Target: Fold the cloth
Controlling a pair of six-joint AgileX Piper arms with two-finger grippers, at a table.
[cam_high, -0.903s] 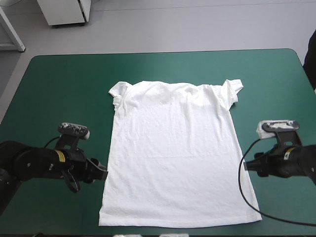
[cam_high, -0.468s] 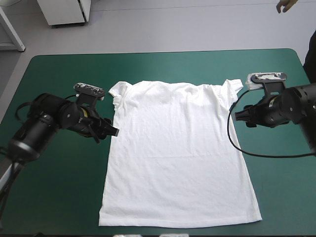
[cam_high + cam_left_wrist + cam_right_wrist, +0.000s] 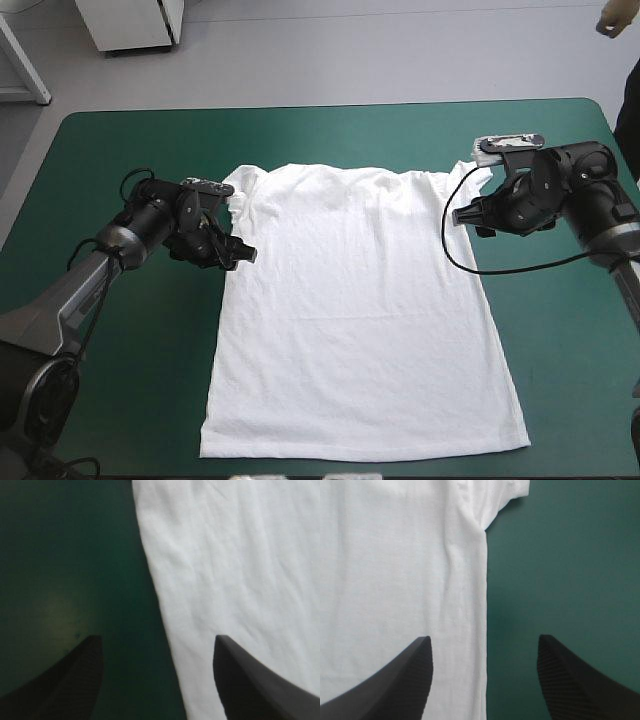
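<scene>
The white T-shirt (image 3: 360, 310) lies spread flat in the middle of the teal-green table, collar toward the far edge, hem toward the near edge. My left gripper (image 3: 243, 256) is at the shirt's left side edge, just below the left sleeve. In the left wrist view the left gripper (image 3: 157, 647) is open, and the shirt's edge (image 3: 165, 625) runs between its fingers. My right gripper (image 3: 457, 216) is at the shirt's right edge below the right sleeve. It is open (image 3: 485, 647) too, straddling the side seam (image 3: 481, 605), with the sleeve (image 3: 495, 500) ahead.
Bare teal-green cover (image 3: 110, 350) lies on both sides of the shirt and beyond the collar. The right arm's cable hangs in a loop over the shirt's right edge.
Both arms have swung from the near half of the table toward the far half. Each gripper has gone from beside the shirt's lower side to its edge just under the sleeves.
</scene>
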